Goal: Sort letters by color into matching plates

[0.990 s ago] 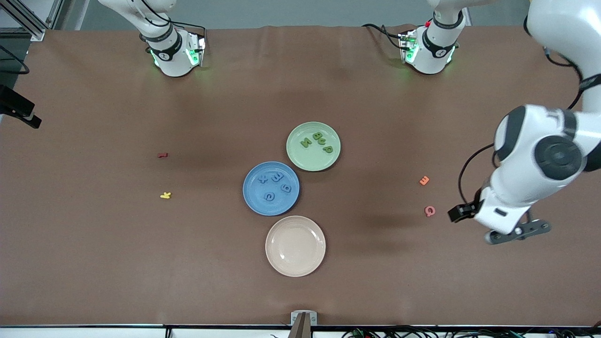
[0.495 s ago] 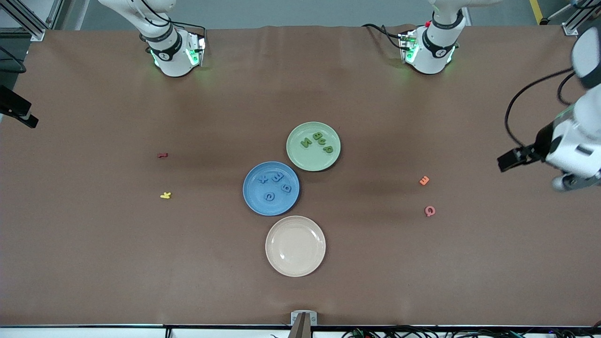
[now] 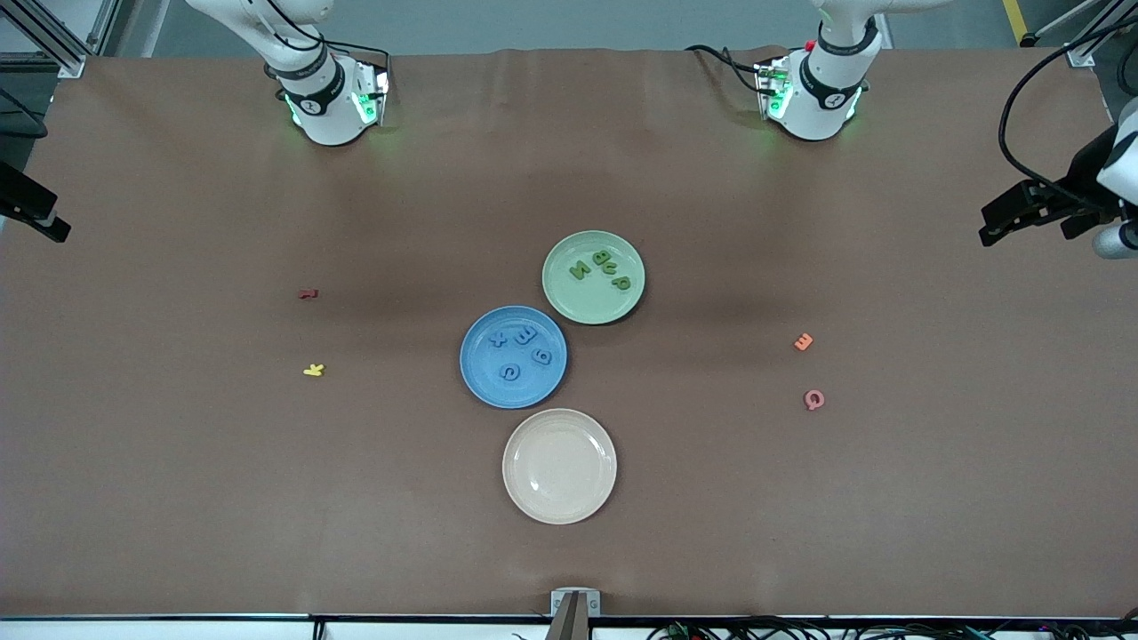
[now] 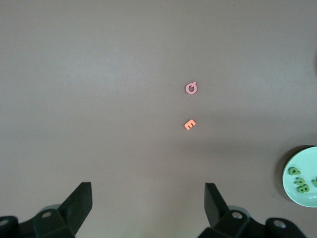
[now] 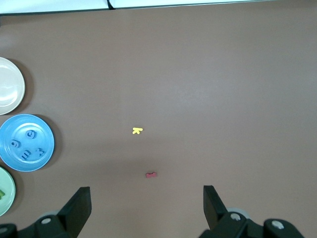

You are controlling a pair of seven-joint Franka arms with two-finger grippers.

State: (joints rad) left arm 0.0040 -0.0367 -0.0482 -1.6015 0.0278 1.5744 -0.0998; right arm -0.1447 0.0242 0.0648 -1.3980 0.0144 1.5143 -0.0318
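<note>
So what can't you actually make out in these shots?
- Left gripper: cut off by the front view's edge; its wrist view shows open fingers.
- Right gripper: partly outside the front view; only open fingertips show in its wrist view.
- Green plate: cropped by both wrist views' edges.
- Red letter: too small to read.
- Cream plate: cropped in right wrist view.

The left gripper hangs over the bare brown table, its two dark fingers spread wide apart with nothing between them. Near the middle of the frame lie a pink letter Q and an orange letter E, close together but not touching. At the frame's edge, a pale green plate is cut off, with green letters lying in it.
</note>
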